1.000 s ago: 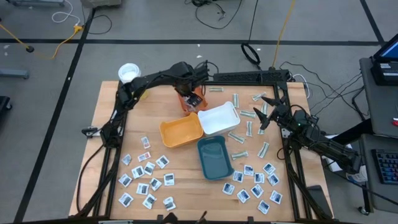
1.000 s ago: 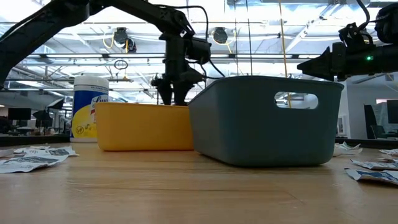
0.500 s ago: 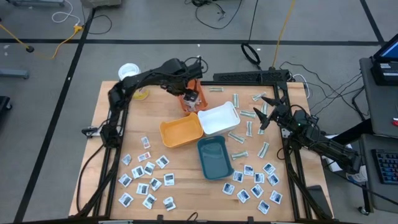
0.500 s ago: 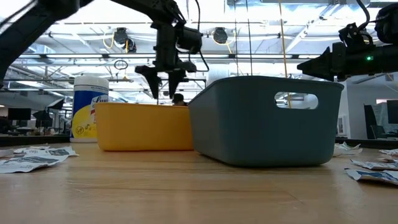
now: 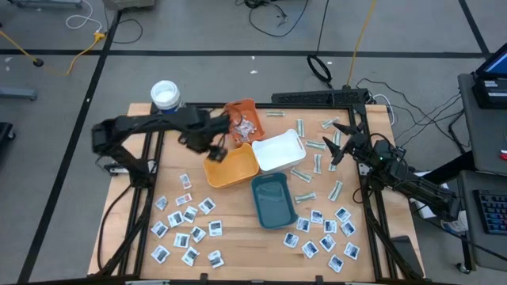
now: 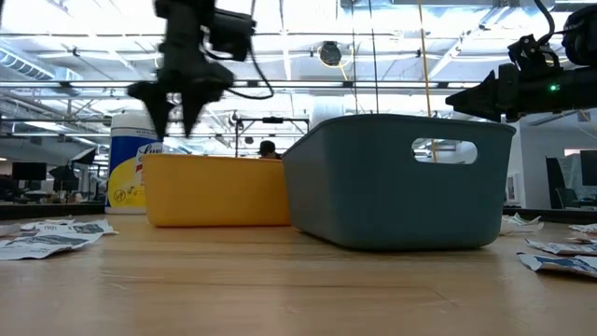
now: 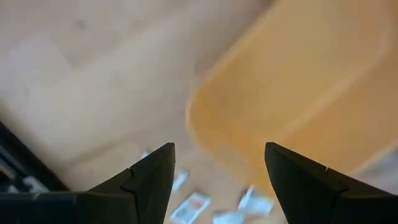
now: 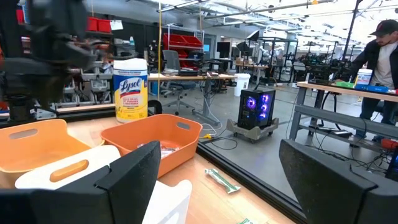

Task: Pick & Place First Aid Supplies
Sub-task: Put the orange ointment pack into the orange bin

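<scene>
Orange plastic is where the trouble sits for me. The left end effector point(image 5: 215, 149) hangs spread and empty right above the back-left rim of the yellow-orange rectangular plastic tray point(image 5: 231, 168); its wrist view shows nothing between the fingers point(image 7: 151, 180), only that tray's edge and a few sachets down on the wooden desk point(image 5: 238, 229). If it drops from here toward the square white printed sachets point(image 5: 186, 226) scattered near the left front of the desk, a low path could clip that rim and shove the tray into the white rectangular tray point(image 5: 279, 151) touching it. The packets lie flat and thin, some overlapping, so I'd guess a pinch could slide off or grab two at once.

Some supplies already sit in the darker orange tray point(image 5: 242, 121) at the back. The narrow grey-green strips point(image 5: 303, 175) and more sachets lie on the right. The right end effector point(image 5: 339, 144) waits there, fingers wide apart, holding nothing, above the strips.
</scene>
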You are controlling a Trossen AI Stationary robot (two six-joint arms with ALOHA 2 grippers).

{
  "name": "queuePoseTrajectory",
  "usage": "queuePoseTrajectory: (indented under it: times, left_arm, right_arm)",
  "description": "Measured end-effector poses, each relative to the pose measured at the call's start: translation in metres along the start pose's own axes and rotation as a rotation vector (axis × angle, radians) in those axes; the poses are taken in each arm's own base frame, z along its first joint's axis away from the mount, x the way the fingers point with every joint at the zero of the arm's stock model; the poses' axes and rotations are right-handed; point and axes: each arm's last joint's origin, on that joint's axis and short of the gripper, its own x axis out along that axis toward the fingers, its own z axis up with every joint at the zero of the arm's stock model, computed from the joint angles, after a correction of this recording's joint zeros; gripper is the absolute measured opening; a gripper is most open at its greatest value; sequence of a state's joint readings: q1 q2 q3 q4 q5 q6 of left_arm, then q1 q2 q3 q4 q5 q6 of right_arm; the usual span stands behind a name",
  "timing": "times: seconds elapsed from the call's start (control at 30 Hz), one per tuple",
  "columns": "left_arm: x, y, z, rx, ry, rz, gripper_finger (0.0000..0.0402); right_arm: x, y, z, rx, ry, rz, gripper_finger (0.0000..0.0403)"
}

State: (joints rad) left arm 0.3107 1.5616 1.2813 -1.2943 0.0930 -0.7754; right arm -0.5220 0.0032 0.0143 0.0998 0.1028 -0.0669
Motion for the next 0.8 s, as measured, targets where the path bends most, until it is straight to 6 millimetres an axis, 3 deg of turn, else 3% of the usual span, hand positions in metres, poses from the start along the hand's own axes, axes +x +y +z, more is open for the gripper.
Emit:
queuePoseTrajectory:
  times: [0.17, 0.37, 0.53, 0.8]
  left_arm:
    - [0.010, 0.015, -0.044, 0.076, 0.059, -0.019, 0.0255]
    - [0.018, 0.030, -0.082, 0.117, 0.114, -0.054, 0.0255]
    - [0.026, 0.035, -0.104, 0.171, 0.166, -0.066, 0.0255]
    - [0.059, 0.032, -0.127, 0.243, 0.208, 0.004, 0.0255]
  right_arm:
    - [0.000, 0.000, 0.000, 0.000, 0.000, 0.000, 0.0322]
    - [0.000, 0.000, 0.000, 0.000, 0.000, 0.000, 0.0322]
    - [0.000, 0.000, 0.000, 0.000, 0.000, 0.000, 0.0322]
    - [0.000, 0.000, 0.000, 0.000, 0.000, 0.000, 0.0322]
